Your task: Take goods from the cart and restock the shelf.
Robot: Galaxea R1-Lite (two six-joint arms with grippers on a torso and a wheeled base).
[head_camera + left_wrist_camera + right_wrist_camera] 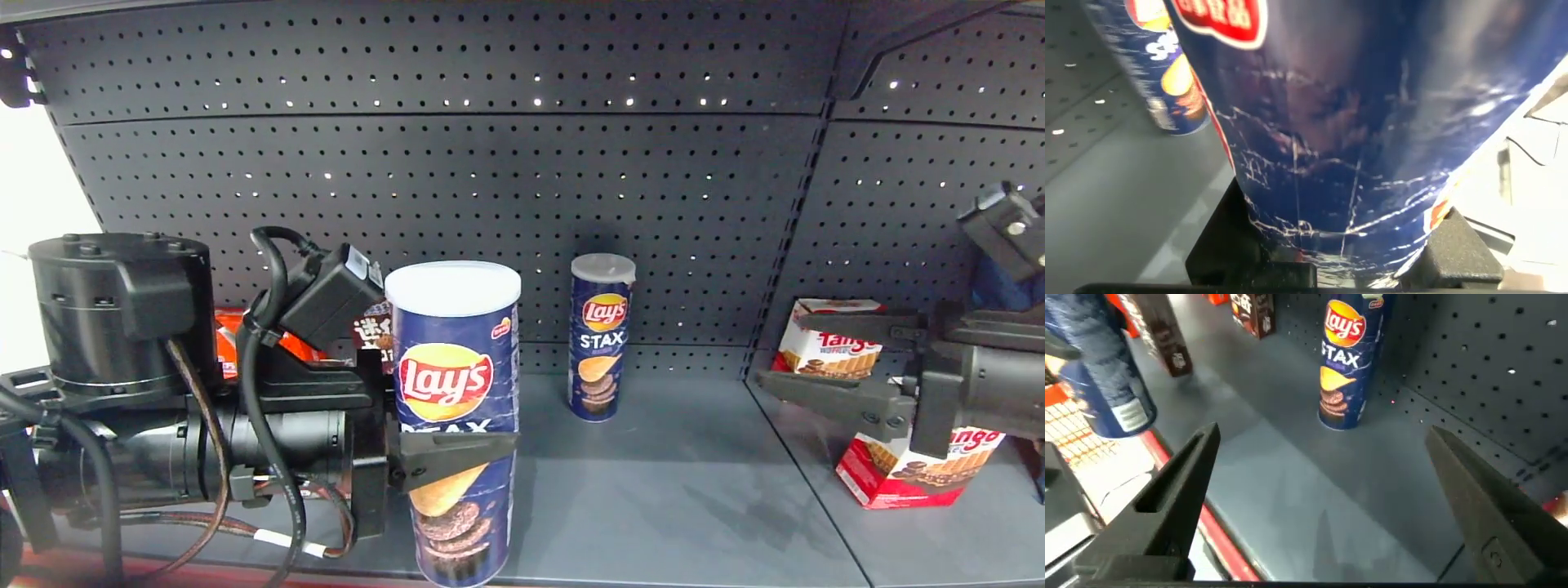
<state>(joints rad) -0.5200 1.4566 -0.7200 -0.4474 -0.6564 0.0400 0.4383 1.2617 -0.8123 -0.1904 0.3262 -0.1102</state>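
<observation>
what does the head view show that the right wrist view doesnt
Head view alone: the left hand shut on the near chip can, both cans' lids, and two red-and-white wafer boxes behind the right hand. Right wrist view alone: orange wire mesh beyond the shelf's front edge. Both: the near chip can, the far chip can upright by the pegboard, the grey shelf, and the open right hand.
</observation>
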